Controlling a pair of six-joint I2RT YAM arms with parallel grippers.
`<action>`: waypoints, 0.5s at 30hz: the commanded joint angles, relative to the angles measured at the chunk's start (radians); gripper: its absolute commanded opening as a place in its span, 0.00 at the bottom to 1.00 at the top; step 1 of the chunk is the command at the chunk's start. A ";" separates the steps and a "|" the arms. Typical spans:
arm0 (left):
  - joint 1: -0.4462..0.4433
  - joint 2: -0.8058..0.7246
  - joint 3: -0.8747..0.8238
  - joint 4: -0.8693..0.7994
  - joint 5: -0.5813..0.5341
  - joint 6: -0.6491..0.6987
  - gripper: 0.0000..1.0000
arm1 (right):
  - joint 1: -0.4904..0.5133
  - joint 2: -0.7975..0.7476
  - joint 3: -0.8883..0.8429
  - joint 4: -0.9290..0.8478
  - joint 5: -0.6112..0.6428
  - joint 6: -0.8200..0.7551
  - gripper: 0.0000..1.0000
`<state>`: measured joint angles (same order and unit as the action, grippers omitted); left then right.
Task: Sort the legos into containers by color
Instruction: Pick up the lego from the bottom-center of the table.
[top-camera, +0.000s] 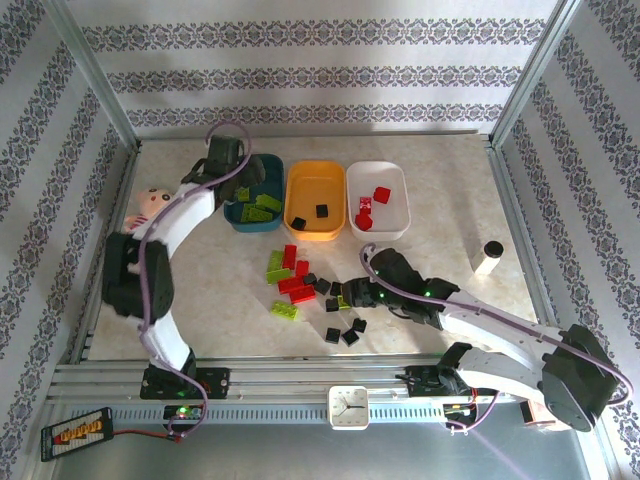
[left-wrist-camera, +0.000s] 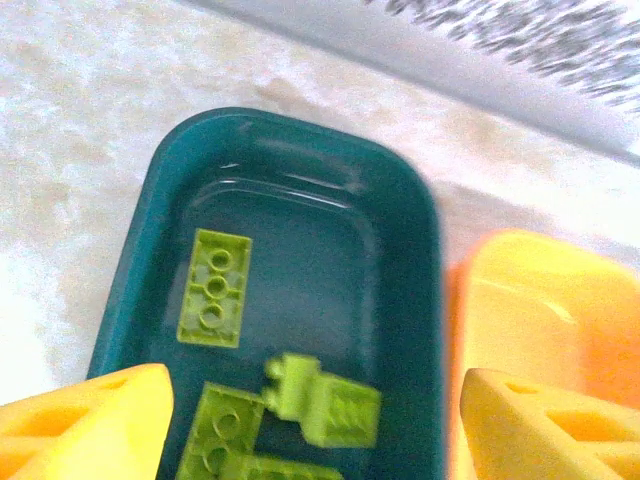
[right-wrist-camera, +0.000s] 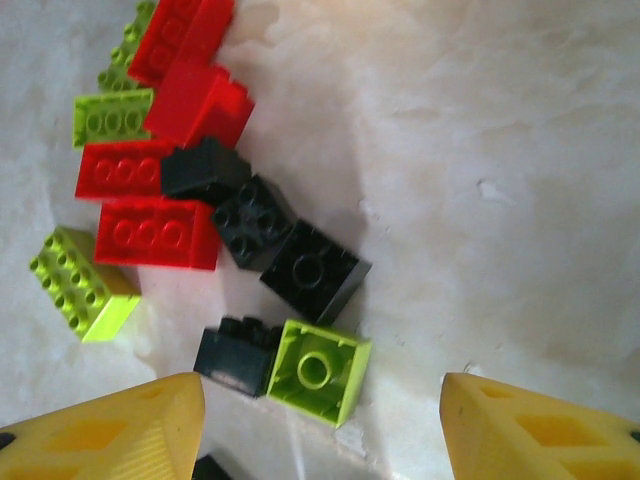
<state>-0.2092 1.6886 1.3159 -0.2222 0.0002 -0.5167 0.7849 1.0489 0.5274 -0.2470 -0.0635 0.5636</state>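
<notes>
My left gripper hangs open over the dark teal tub, its yellow fingers wide apart and holding nothing. A blurred lime green brick lies below them among other green bricks. In the top view this gripper is at the teal tub. The orange tub holds two black bricks. Red bricks lie in the white tub. My right gripper is open above the loose pile, over an upturned green brick beside black bricks and red bricks.
A pink plush doll lies left of the teal tub beside my left arm. A small white cylinder stands at the right. Metal frame rails edge the table, and a clock sits on the near rail.
</notes>
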 joint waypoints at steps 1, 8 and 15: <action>-0.055 -0.185 -0.177 0.143 0.106 -0.079 0.81 | 0.039 -0.023 -0.021 -0.072 0.020 0.025 0.64; -0.280 -0.540 -0.549 0.182 0.069 -0.122 0.99 | 0.121 0.002 -0.014 -0.058 0.028 0.046 0.64; -0.353 -0.777 -0.764 0.105 0.023 -0.189 1.00 | 0.215 0.171 0.058 -0.018 0.057 0.071 0.64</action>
<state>-0.5507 0.9768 0.5877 -0.0929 0.0624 -0.6575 0.9737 1.1751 0.5369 -0.2821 -0.0422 0.6086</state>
